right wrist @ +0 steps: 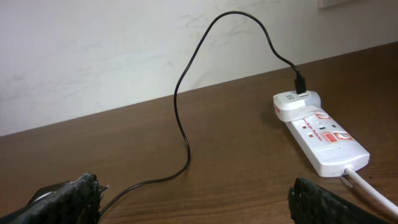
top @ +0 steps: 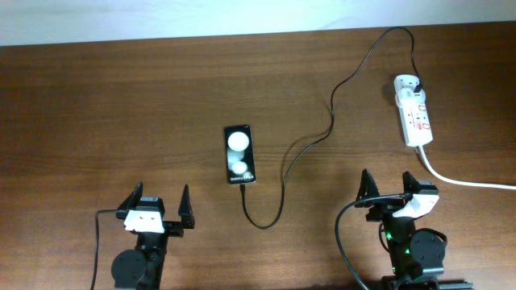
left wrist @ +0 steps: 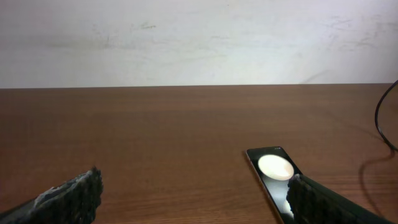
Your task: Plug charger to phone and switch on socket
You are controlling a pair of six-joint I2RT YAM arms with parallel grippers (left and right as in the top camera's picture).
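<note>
The black phone (top: 240,153) lies flat mid-table, two bright white spots on its face; it also shows in the left wrist view (left wrist: 272,171). The thin black charger cable (top: 310,145) runs from the white socket strip (top: 414,111) in a long curve and loops to the phone's near end, its tip touching there. In the right wrist view the cable (right wrist: 181,124) rises from the socket (right wrist: 320,135). My left gripper (top: 155,203) is open and empty, near and left of the phone. My right gripper (top: 385,188) is open and empty, near the socket.
A thick white cord (top: 459,179) leaves the socket's near end toward the right edge. A pale wall runs behind the table's far edge (top: 201,40). Bare brown wood lies between the two arms.
</note>
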